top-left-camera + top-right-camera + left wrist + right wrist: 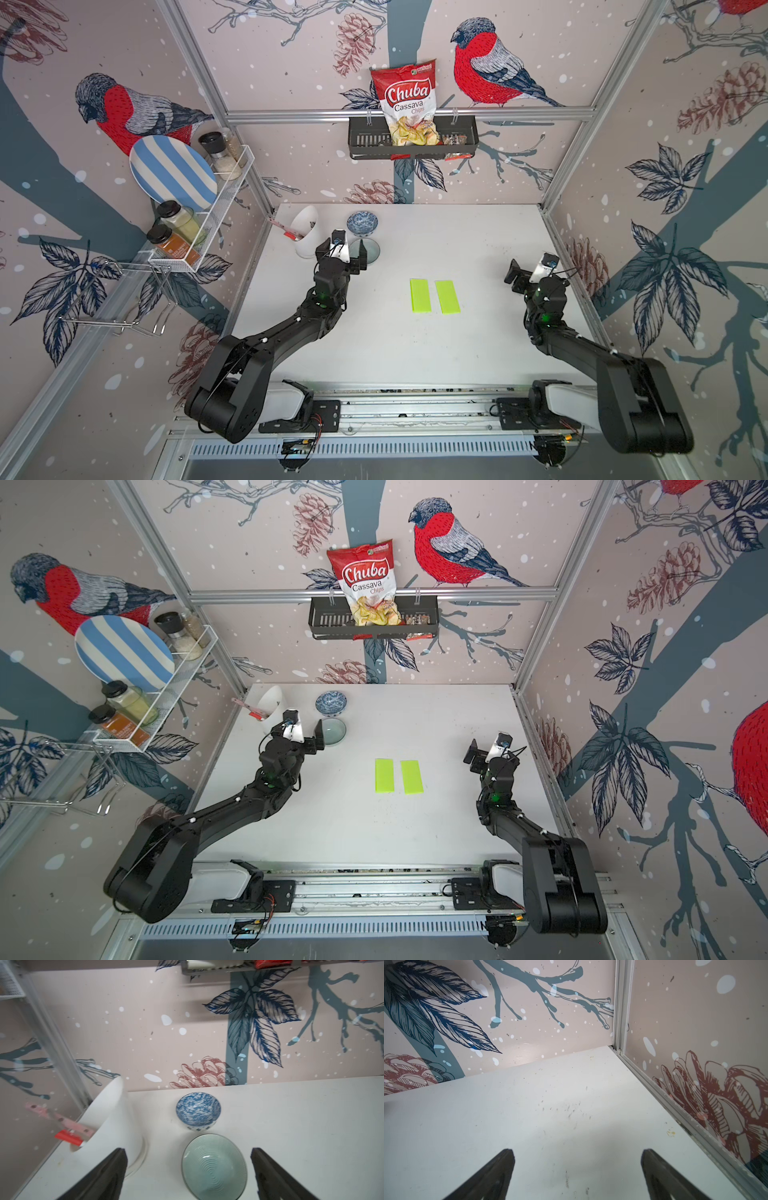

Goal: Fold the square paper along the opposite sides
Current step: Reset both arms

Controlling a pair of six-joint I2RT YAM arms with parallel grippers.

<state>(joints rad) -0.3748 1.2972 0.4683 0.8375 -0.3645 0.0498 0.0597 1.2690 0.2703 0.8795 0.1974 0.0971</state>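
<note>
Left gripper (188, 1149) and right gripper (577, 1150) stand wide and empty, with the paper (420, 295) between them.
The green paper shows as two strips side by side mid-table, long axes toward the back wall. The left gripper hovers by a bowl (214, 1167); the right looks slightly nearer the paper.
</note>
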